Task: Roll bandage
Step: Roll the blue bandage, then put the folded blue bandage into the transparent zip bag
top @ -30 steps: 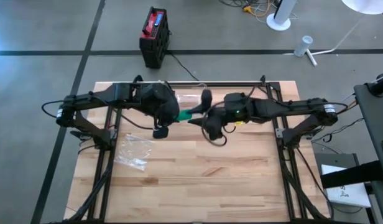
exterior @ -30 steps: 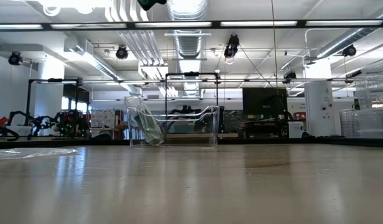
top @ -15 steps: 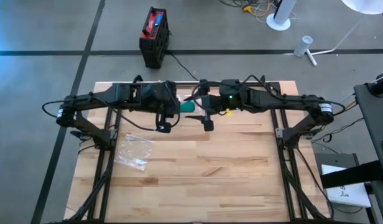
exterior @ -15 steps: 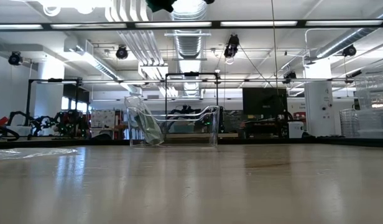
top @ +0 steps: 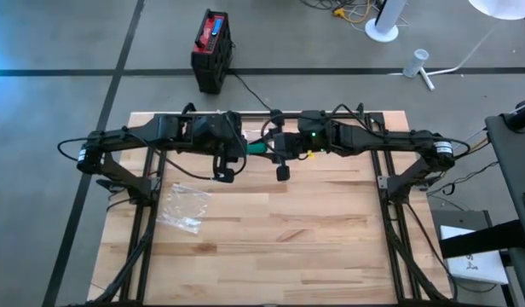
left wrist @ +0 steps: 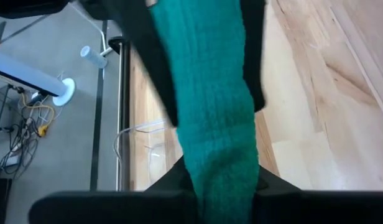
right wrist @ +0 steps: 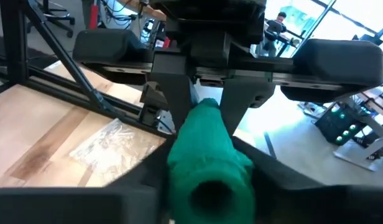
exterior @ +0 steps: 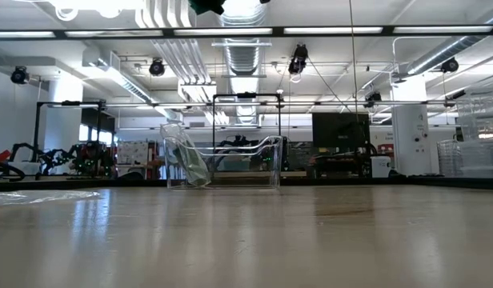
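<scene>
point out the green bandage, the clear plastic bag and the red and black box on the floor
green bandage [right wrist: 207, 155]: right wrist view, on the rolled end's side
clear plastic bag [top: 182, 208]: high view, middle of the crumpled bag
red and black box [top: 211, 47]: high view, its top

No text, label, brand, number or sign can be read in any of the views. The red and black box [top: 210, 49] on the floor beyond the counter carries markings, but they are too small to make out.
</scene>
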